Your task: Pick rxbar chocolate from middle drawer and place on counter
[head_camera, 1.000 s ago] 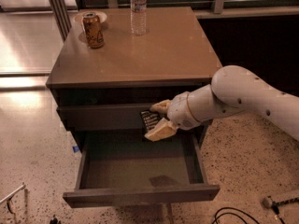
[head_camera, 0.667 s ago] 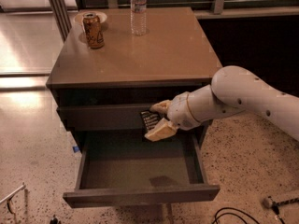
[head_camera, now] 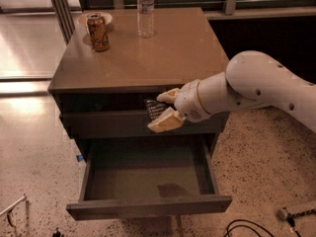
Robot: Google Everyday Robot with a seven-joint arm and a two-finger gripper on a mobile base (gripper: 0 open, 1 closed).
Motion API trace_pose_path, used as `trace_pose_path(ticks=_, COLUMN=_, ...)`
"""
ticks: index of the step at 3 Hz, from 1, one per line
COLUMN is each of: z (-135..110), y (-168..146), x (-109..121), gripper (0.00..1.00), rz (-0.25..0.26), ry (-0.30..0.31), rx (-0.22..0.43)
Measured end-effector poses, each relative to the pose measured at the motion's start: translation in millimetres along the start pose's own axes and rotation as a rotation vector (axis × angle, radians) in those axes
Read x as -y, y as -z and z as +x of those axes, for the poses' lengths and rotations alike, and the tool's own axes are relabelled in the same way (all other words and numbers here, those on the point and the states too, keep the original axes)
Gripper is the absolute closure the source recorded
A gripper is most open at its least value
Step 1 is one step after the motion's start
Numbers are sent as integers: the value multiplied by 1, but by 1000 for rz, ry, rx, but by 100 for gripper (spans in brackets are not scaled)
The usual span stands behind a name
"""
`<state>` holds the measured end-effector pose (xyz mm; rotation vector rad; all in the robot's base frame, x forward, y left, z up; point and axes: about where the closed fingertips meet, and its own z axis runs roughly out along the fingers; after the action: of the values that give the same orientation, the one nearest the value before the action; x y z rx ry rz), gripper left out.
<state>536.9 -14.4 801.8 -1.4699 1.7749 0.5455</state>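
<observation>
My gripper (head_camera: 161,109) is shut on the rxbar chocolate (head_camera: 152,107), a small black wrapper with pale print held between the pale fingers (head_camera: 166,122). It hangs in front of the cabinet's upper drawer front, just under the counter edge and above the open middle drawer (head_camera: 148,205). The drawer's grey-green floor is bare apart from a dark shadow. The counter (head_camera: 163,58) is the glossy tan-brown top right above the gripper. My white arm reaches in from the right.
On the counter's far left stand an orange drink can (head_camera: 98,32) and a small white plate (head_camera: 96,18); a clear water bottle (head_camera: 145,11) stands at the back middle. Cables (head_camera: 242,228) lie on the speckled floor at lower right.
My gripper has risen with the rxbar chocolate, from just above the open drawer to the level of the upper drawer front, and shifted slightly left.
</observation>
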Motion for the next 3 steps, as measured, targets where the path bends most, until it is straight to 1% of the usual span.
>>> trace_pose_path(ticks=1, z=-37, y=16, x=35, gripper=100, rz=70, ry=25, rx=6)
trace_pose_path(ticks=2, z=-59, y=24, x=90, gripper=100, rz=154, ry=72, rx=31)
trace_pose_path(ticks=3, z=-59, y=24, x=90, gripper=100, rz=155, ry=72, rx=31)
